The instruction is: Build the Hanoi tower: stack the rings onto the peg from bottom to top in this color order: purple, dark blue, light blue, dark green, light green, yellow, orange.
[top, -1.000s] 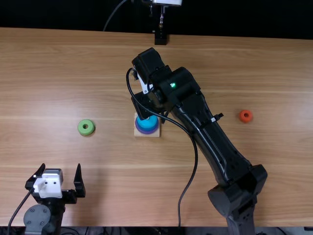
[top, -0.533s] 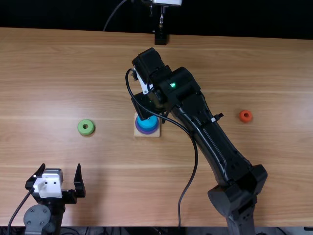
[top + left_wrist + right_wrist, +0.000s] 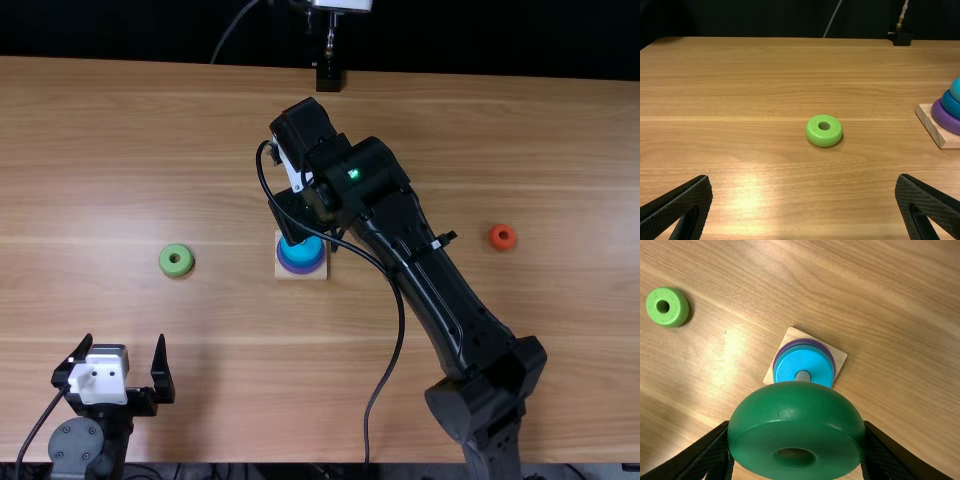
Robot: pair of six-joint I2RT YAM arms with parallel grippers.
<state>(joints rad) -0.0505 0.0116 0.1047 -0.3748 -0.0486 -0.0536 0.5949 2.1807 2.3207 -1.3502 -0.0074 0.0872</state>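
One pair of jaws stands wide apart at the near left: the left gripper point(image 3: 125, 340), nothing between its fingers. Just beyond and a little rightward, the light green ring point(image 3: 176, 270) lies flat on the table, nearer to that gripper than the stack is. Mid-table, the wooden base point(image 3: 281, 274) carries the purple ring point(image 3: 300, 270), the dark blue ring point(image 3: 951, 106) and the light blue ring point(image 3: 298, 252), in the right order. At the stack, the right gripper point(image 3: 797, 432) pinches the dark green ring point(image 3: 795, 425) across its width, a finger on either side. Key relation: the peg point(image 3: 802, 375) shows past the ring's rim, not through its hole; the ring looks to be held above the stack, tip just beside it in the wrist view. True offset and tilt I cannot tell. Judgement: hole must be brought in line with the peg before lowering; a skewed drop could catch on the tip. Far right, well apart, the orange ring point(image 3: 511, 236) lies on the table, for last.
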